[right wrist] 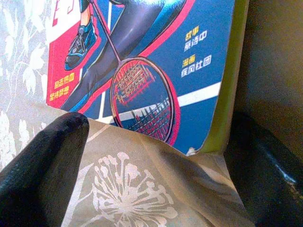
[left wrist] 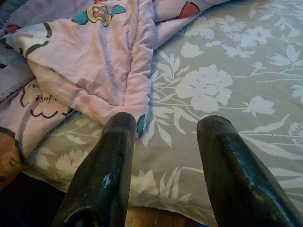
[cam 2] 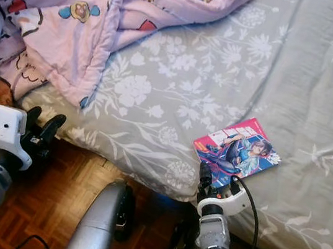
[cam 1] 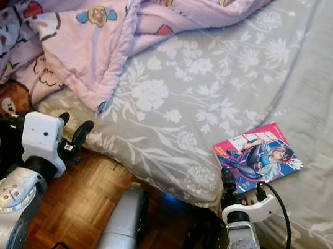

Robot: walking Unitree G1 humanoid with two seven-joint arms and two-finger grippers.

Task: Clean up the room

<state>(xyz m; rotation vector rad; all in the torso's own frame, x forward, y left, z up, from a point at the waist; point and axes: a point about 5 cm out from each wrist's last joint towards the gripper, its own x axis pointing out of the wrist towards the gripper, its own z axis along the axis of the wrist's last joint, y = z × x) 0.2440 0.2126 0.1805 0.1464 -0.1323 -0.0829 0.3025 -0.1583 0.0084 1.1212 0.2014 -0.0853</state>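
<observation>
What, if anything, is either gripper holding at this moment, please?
Nothing: right gripper is open at the book's near corner; left gripper is open.

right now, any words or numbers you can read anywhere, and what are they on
Comic book cover, yellow Chinese characters in short columns, right side: 故事 (story) and 漫画 (comic).
Comic book cover, yellow Chinese characters on the red panel: too blurred to read.
Comic book title, large letters in the head views: too small to read.
Pink blanket: dark scrawled lettering near a cartoon print, not legible.

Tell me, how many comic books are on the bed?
1. The comic book lies flat on the grey flowered sheet near the bed's edge, just ahead of the right gripper. The pink blanket could hide more.
</observation>
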